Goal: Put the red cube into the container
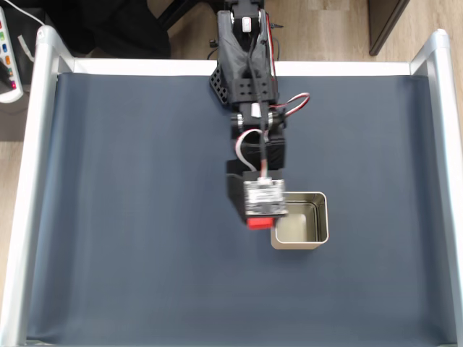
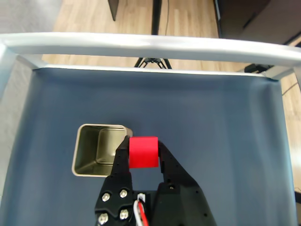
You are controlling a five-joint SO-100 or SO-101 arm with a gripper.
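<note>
The red cube (image 2: 143, 151) is clamped between my gripper's (image 2: 143, 151) two black fingers and is lifted off the dark mat. In the fixed view a sliver of the red cube (image 1: 257, 223) peeks out under the wrist, where my gripper (image 1: 259, 221) hangs just left of the container (image 1: 318, 220). The container is a square silver tin, open at the top and with nothing inside. In the wrist view the container (image 2: 89, 153) lies to the left of the held cube, its near corner close to the left finger.
A dark blue-grey mat (image 1: 130, 217) covers the table, framed by silver rails (image 1: 36, 144) at the left, right and far sides. The arm's black body (image 1: 246, 65) reaches in from the top middle. Wood floor lies beyond the rails.
</note>
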